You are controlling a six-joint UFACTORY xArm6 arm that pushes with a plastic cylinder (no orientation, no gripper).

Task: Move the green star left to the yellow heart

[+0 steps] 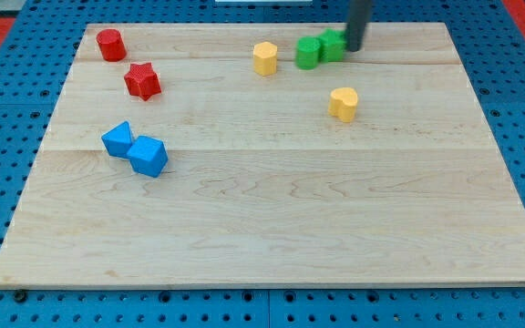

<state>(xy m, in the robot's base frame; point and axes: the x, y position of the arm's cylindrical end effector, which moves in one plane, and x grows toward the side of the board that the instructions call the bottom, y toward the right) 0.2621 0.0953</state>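
Two green blocks sit side by side near the view's top, right of centre: one (309, 52) on the left and one (333, 45) touching its right side. The right one is the star. My tip (354, 51) is against the right side of the right green block. A yellow block (264, 57) lies just left of the green pair, with a small gap. A second yellow block (343, 103), rounded like a heart, lies below the green pair and slightly to the right.
A red cylinder (110, 44) and a red star (142, 80) are at the view's top left. Two blue blocks (118, 140) (148, 156) touch each other at the left middle. The wooden board (272, 246) rests on a blue pegboard.
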